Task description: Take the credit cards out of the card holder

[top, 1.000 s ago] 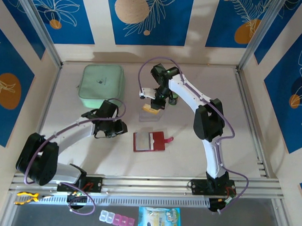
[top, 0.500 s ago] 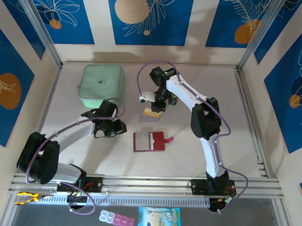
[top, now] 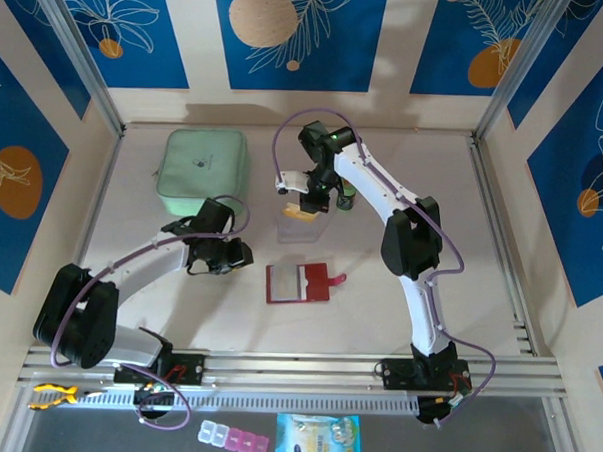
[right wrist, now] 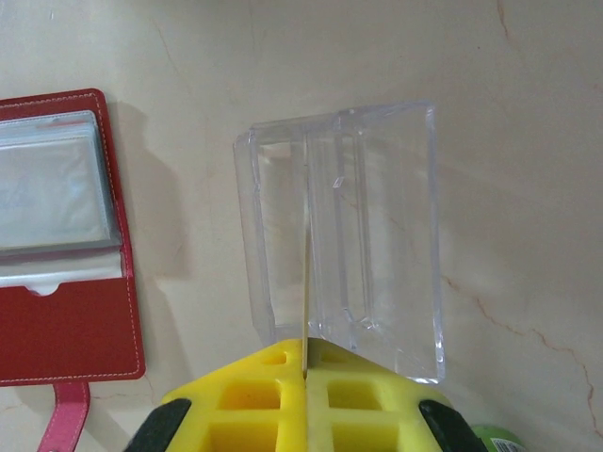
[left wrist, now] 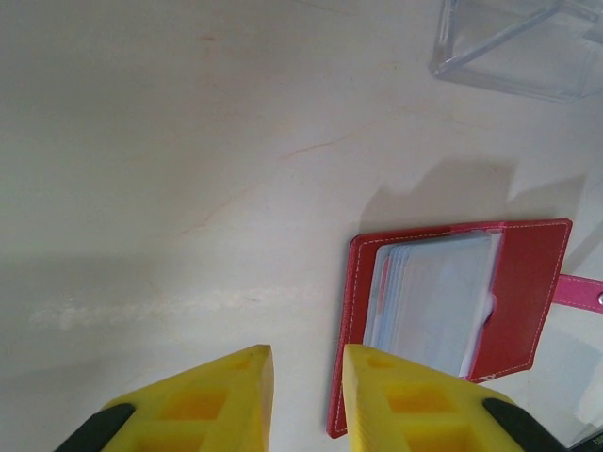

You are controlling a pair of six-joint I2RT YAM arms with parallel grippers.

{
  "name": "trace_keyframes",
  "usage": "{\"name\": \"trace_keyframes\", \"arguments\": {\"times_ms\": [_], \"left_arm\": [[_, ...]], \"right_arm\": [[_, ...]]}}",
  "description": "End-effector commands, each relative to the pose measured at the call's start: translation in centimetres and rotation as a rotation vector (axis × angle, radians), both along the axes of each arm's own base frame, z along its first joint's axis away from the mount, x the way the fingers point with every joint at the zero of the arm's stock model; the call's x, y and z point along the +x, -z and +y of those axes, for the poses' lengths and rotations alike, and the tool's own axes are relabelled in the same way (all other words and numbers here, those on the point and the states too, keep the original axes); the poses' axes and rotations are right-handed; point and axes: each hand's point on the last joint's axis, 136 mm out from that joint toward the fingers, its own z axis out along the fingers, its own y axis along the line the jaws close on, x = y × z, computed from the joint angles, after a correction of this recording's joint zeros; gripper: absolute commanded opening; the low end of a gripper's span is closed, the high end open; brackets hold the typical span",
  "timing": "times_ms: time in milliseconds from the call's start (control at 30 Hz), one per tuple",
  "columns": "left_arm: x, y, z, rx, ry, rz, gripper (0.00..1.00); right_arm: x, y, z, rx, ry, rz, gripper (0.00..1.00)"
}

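The dark-red card holder [top: 297, 283] lies open on the table, clear sleeves up [left wrist: 443, 311] [right wrist: 57, 273], its pink snap tab [left wrist: 579, 290] pointing right. My right gripper [top: 310, 208] [right wrist: 306, 363] is shut on a thin tan credit card [right wrist: 305, 282], seen edge-on, standing over a clear plastic tray [right wrist: 377, 226] [top: 299, 228]. My left gripper [top: 235, 255] [left wrist: 306, 356] hovers just left of the holder's left edge, open a little, with nothing between its fingers.
A large mint-green pouch [top: 203, 164] sits at the back left. A small green object [top: 348, 200] lies beside the right gripper. Metal frame rails border the table; a pill box [top: 233, 438] and a packet [top: 317, 439] lie beyond the front rail.
The right gripper has shifted slightly over the clear tray, dipping toward it and coming back up, with the card still held. The left arm has stayed put.
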Motion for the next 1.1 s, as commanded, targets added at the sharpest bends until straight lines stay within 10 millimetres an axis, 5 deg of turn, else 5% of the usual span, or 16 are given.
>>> {"name": "trace_keyframes", "arguments": {"times_ms": [0,333,667,1067], "left_arm": [[0.2,-0.5,0.2,-0.004,0.000,0.005,0.25],[0.0,-0.4,0.3,-0.004,-0.004,0.005,0.25],[-0.1,-0.3,0.5,-0.008,-0.007,0.004,0.25],[0.0,-0.5,0.4,-0.018,-0.009,-0.001,0.26]], "right_arm": [[-0.7,1.4,0.4,-0.027,-0.044,0.027,0.00],[-2.5,4.9,-0.1,-0.097,-0.068,0.093,0.00],[-3.5,6.1,-0.3,-0.109,-0.071,0.132,0.00],[-1.9,3.8,-0.9,-0.087,0.008,0.088,0.00]]}}
